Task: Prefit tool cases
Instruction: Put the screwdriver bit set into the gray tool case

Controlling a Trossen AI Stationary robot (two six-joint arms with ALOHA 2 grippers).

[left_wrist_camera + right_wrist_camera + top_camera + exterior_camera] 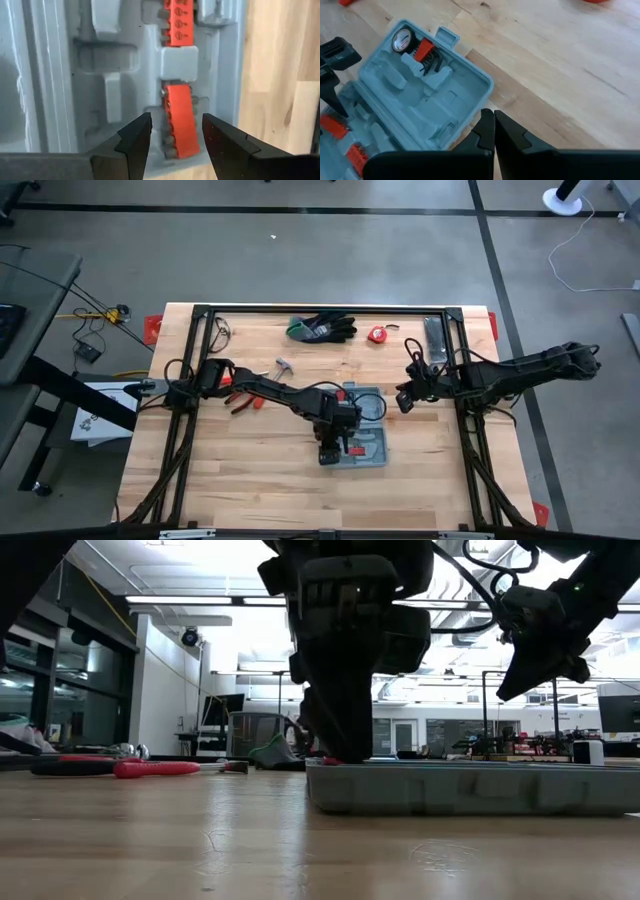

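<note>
The grey-blue tool case (365, 425) lies open on the table's middle, its moulded recesses facing up (420, 95). My left gripper (176, 135) hangs open just over the case's near half (335, 448), pointing steeply down. Its fingers stand on either side of a red bit strip (181, 125), which sits slightly askew in its recess, and they touch nothing. A second red strip (178, 22) sits in the recess beyond it. My right gripper (494, 122) is shut and empty, waiting above the table to the right of the case (403, 400).
Black-and-green gloves (322, 328), a red tape measure (378, 334) and a grey flat bar (436, 335) lie along the far edge. A hammer (283, 366) and red-handled pliers (243, 400) lie left of the case. A roll of black tape sits in the lid half.
</note>
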